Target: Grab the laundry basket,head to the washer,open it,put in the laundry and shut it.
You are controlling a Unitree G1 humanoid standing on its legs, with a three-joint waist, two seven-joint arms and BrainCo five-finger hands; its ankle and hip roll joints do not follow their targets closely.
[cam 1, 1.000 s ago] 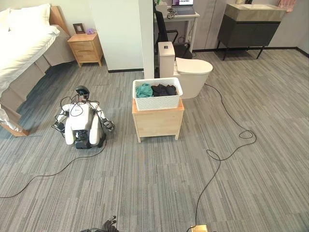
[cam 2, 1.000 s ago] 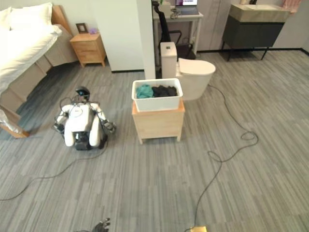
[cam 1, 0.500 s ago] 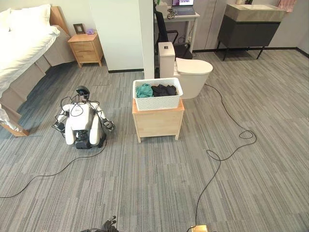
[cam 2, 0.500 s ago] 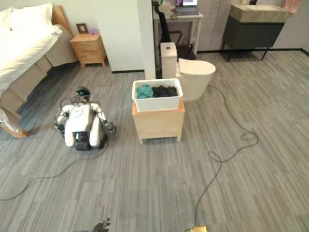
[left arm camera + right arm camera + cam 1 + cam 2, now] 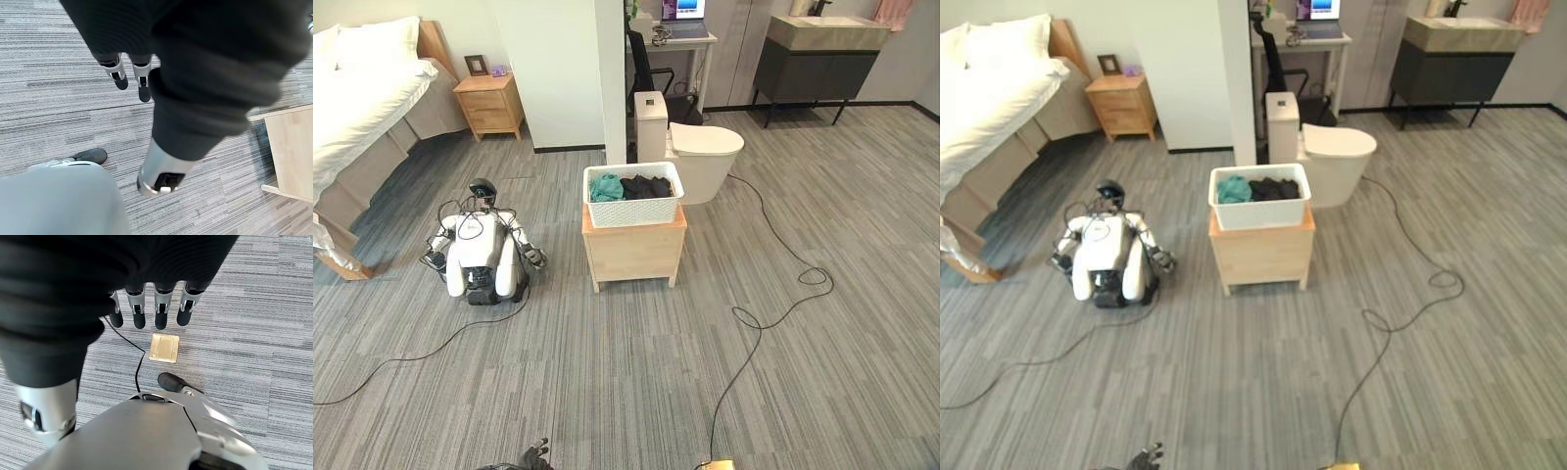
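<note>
Brass floor plate (image 5: 164, 347) lies past the right hand's (image 5: 146, 303) straight fingers (image 5: 161, 313)

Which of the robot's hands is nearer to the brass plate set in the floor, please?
Right. The right hand hangs with fingers straight, the brass plate lying just past its fingertips. The left hand hangs well off to the plate's left.

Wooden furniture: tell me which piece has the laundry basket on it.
The low wooden stand mid-room, in front of the toilet, carries the white laundry basket. The wooden nightstand by the bed holds only small items.
</note>
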